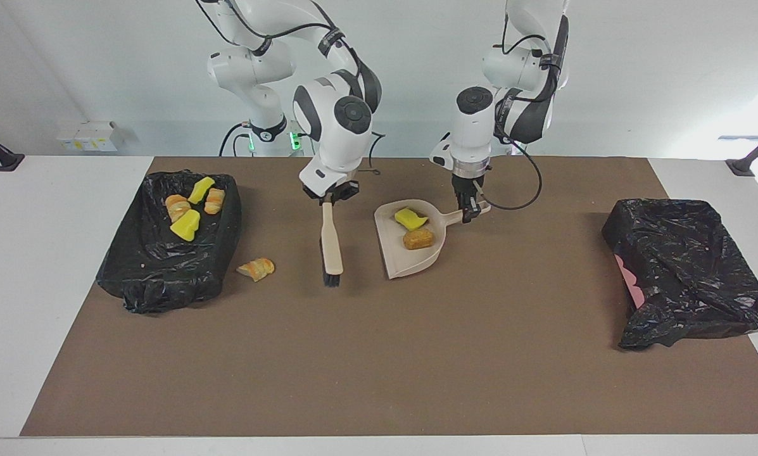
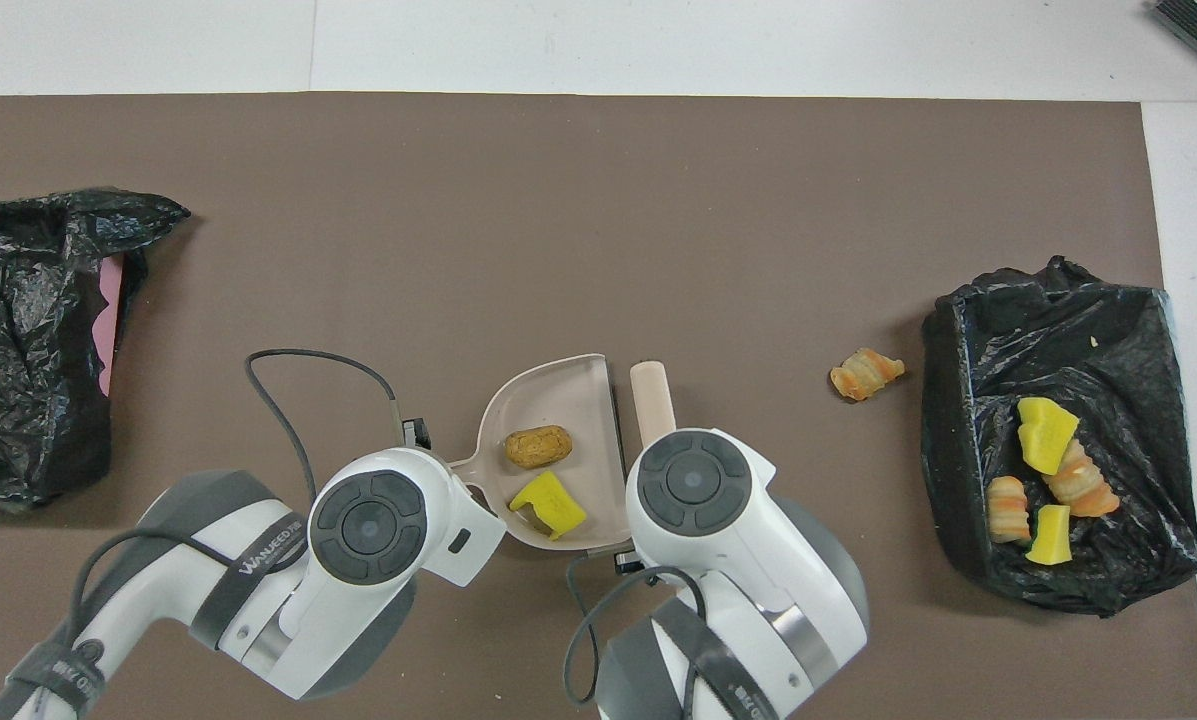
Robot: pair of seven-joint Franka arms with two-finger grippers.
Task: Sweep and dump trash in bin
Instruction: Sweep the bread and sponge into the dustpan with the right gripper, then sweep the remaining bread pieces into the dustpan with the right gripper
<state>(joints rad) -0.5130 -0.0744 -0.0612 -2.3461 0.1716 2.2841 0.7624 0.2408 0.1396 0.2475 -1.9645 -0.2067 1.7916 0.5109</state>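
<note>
Left hand (image 1: 471, 214): I had it clamped on the dustpan (image 1: 410, 253) handle
Right hand (image 1: 329, 198): gripped the brush (image 1: 332, 247); beside the dustpan
Trash (image 1: 411, 219): two pieces in dustpan; four in the bin (image 1: 163, 266); one on table beside it

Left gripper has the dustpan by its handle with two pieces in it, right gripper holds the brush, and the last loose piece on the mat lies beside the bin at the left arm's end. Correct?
Nearly. The loose piece lies beside the bin at the right arm's end, as the facing view shows. The rest holds: left gripper on the dustpan handle, two pieces inside, right gripper holding the brush.
</note>
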